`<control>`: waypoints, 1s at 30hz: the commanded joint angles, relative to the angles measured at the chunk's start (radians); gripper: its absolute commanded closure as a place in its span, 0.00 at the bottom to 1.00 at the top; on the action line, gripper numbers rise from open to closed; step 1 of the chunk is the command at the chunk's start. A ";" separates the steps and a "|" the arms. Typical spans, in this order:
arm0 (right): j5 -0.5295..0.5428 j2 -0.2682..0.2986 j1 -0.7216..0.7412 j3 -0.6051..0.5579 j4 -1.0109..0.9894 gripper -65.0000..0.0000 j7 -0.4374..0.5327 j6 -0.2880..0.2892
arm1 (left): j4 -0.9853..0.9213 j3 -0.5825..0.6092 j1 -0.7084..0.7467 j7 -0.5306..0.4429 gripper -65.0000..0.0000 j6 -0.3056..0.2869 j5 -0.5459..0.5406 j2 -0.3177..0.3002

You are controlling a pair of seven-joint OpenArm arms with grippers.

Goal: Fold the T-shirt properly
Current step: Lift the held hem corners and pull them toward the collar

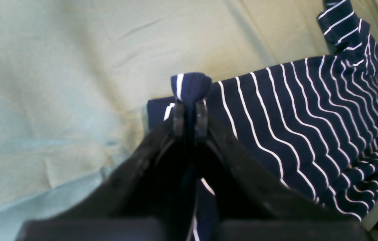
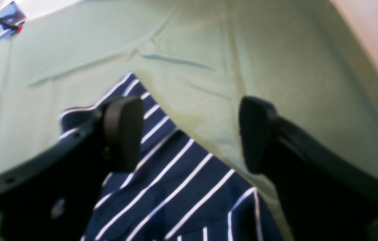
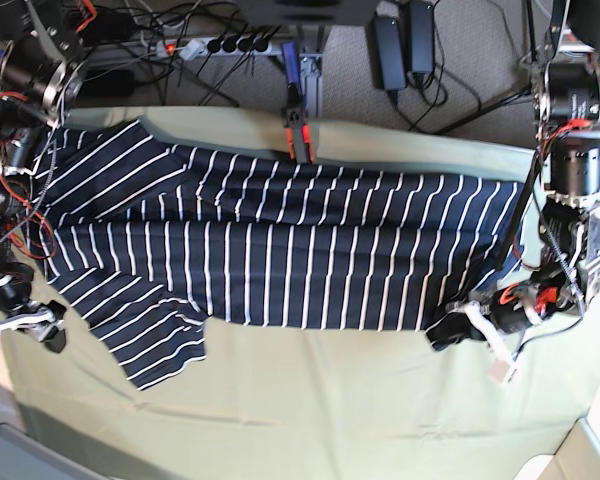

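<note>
The left hand (image 1: 190, 117) is clamped on a hem corner of the navy white-striped fabric T-shirt (image 3: 280, 260), at four o'clock on the olive-cloth-covered worktop (image 3: 330, 420). The right hand (image 2: 189, 134), fingers apart, hovers over a sleeve. It should pinch that edge firmly so both lift evenly.

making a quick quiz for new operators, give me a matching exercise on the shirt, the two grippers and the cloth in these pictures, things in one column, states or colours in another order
Things:
1. left gripper
2. right gripper
3. T-shirt
4. table cloth

States or colours:
a. plain olive green
b. open, above a shirt edge
c. navy with thin white stripes, spread out
d. shut on a pinch of striped fabric

Pairs: 1-d, 2-b, 3-c, 4-a
</note>
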 commanded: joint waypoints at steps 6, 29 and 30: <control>0.012 0.031 0.102 0.002 -0.205 0.33 0.085 0.040 | 0.017 -0.005 -0.029 -0.008 1.00 -0.033 -0.025 -0.014; 0.039 -0.017 0.105 -0.224 -0.286 0.33 0.034 0.044 | 0.017 -0.005 -0.030 -0.037 1.00 -0.034 -0.047 -0.013; 0.040 -0.021 0.106 -0.224 -0.285 0.33 0.034 0.044 | 0.017 -0.005 -0.030 -0.038 1.00 -0.034 -0.046 -0.013</control>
